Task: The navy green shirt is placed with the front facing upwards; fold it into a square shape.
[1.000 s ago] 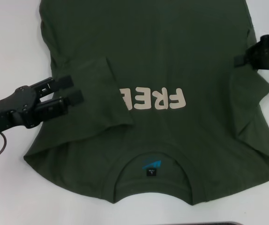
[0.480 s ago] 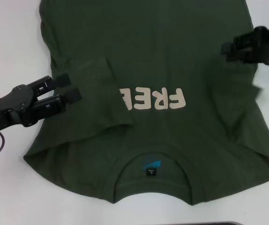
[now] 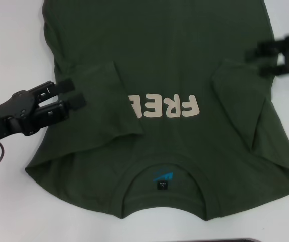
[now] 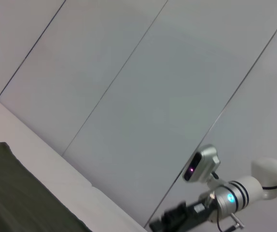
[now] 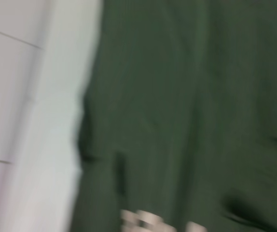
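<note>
- The navy green shirt [image 3: 159,75] lies front up on the white table [image 3: 13,45], its round collar [image 3: 163,174] at the near edge of the head view and its body running away from the robot.
- Cream block lettering [image 3: 165,107] crosses the chest; only "FRE" shows, upside down from the head camera, and the rest is covered by cloth.
- A small teal-and-black label [image 3: 162,180] sits inside the collar.
- The left sleeve [image 3: 101,106] is folded inward over the chest, its edge lying across the end of the lettering.
- The right sleeve [image 3: 242,98] is also folded in over the body, ending just beside the first visible letter.
- The left gripper [image 3: 74,93] hovers at the shirt's left edge, beside the folded sleeve; its two fingers [image 3: 63,84] stand parted with nothing between them.
- The right gripper [image 3: 265,58] is at the shirt's right edge, beyond the folded right sleeve; it is blurred, and its jaws are opening.
- The right wrist view shows blurred green cloth, some cream lettering, the table edge and the wall.
- The left wrist view shows a wall, a corner of the shirt and the right arm farther off.
</note>
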Tool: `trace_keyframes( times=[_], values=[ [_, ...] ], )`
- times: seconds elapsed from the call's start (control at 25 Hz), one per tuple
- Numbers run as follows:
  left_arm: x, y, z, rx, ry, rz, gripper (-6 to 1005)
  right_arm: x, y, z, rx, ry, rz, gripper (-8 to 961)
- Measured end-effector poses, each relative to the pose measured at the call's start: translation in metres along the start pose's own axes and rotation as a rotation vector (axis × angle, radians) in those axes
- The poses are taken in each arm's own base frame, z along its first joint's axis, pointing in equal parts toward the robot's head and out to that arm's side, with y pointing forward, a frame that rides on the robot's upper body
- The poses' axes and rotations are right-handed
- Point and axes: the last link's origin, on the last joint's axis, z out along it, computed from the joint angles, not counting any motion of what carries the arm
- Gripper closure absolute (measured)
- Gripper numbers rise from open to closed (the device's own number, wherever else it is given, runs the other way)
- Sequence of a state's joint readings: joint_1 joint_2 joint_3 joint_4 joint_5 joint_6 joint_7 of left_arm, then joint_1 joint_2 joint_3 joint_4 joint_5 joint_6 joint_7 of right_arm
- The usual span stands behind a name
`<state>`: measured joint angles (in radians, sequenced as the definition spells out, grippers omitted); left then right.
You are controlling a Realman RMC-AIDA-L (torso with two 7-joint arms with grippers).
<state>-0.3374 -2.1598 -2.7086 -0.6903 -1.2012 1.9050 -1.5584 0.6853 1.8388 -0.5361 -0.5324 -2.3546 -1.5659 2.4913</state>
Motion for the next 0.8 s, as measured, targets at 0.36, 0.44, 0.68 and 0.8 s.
trace_keyframes(
  times=[0.36, 0.44, 0.68, 0.8],
  values=[
    [0.001, -0.001, -0.003, 0.013, 0.015, -0.001, 159, 0.015, -0.021, -0.015, 0.116, 0.086, 0.056, 36],
    [0.001, -0.001, -0.003, 0.013, 0.015, -0.002, 159, 0.019, -0.021, -0.011, 0.107, 0.097, 0.064, 50],
    [0.001, -0.003, -0.003, 0.024, 0.015, -0.001, 158, 0.028, -0.017, 0.003, 0.078, 0.132, 0.077, 72],
    [0.001, -0.003, -0.003, 0.032, 0.015, -0.002, 158, 0.032, -0.017, 0.006, 0.07, 0.147, 0.09, 72]
  ],
)
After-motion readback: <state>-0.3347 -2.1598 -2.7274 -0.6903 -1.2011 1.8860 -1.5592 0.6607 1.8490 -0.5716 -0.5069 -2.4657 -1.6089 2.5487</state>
